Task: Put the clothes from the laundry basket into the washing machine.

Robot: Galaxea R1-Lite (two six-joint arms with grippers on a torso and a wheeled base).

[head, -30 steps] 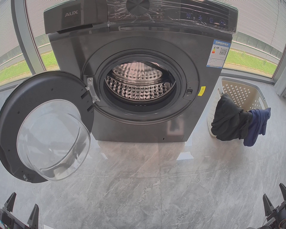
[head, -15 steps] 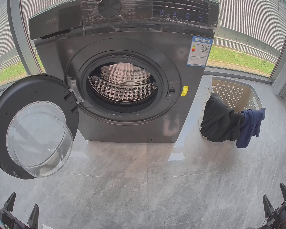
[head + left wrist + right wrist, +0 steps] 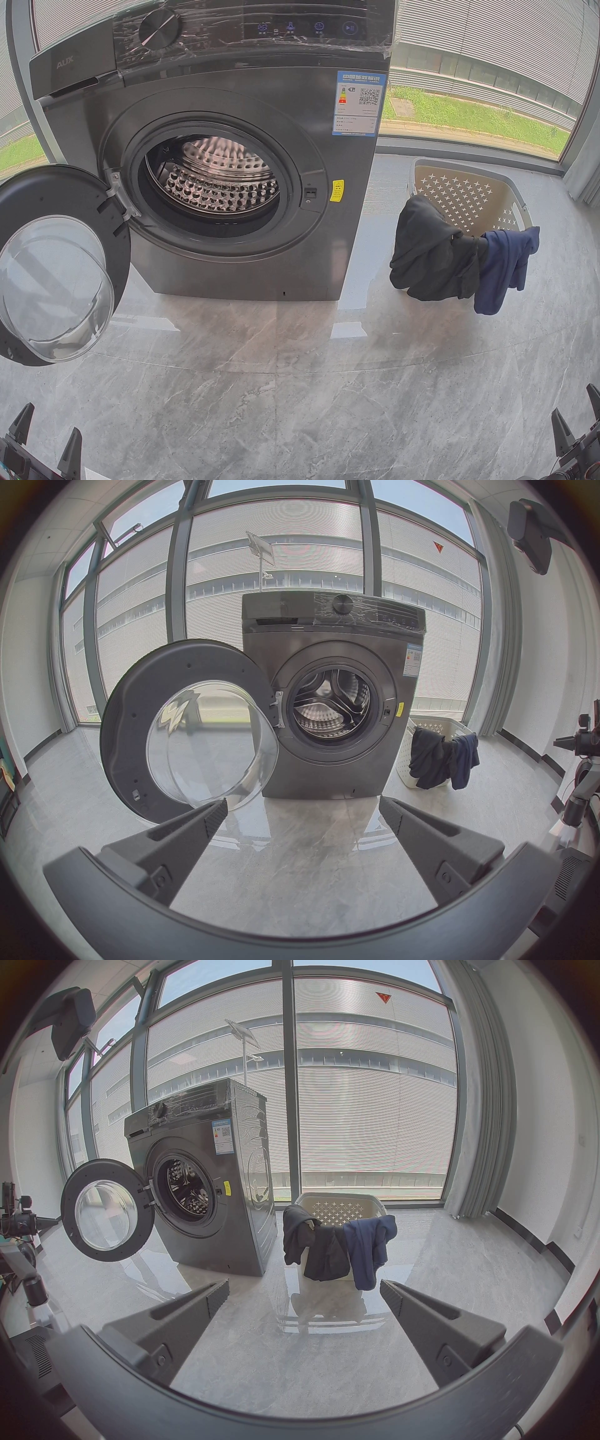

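Note:
A grey front-loading washing machine (image 3: 219, 156) stands ahead on the left, its round door (image 3: 56, 262) swung wide open and its steel drum (image 3: 212, 175) bare. To its right sits a beige laundry basket (image 3: 469, 194). A black garment (image 3: 431, 253) and a blue garment (image 3: 503, 265) hang over the basket's front rim. My left gripper (image 3: 47, 434) is low at the bottom left, open and holding nothing. My right gripper (image 3: 578, 412) is low at the bottom right, open as well. The machine (image 3: 334, 692) and basket (image 3: 340, 1210) lie well ahead of both grippers (image 3: 300, 811) (image 3: 300, 1291).
Glossy grey marble floor (image 3: 312, 387) stretches between me and the machine. Floor-to-ceiling windows (image 3: 487, 75) run behind the machine and basket. A grey curtain (image 3: 484, 1085) hangs at the right of the basket.
The whole head view has shifted: the machine and basket now sit further left in the picture, so I have moved to the right. Both grippers have moved along with me, keeping the same place only in the head picture.

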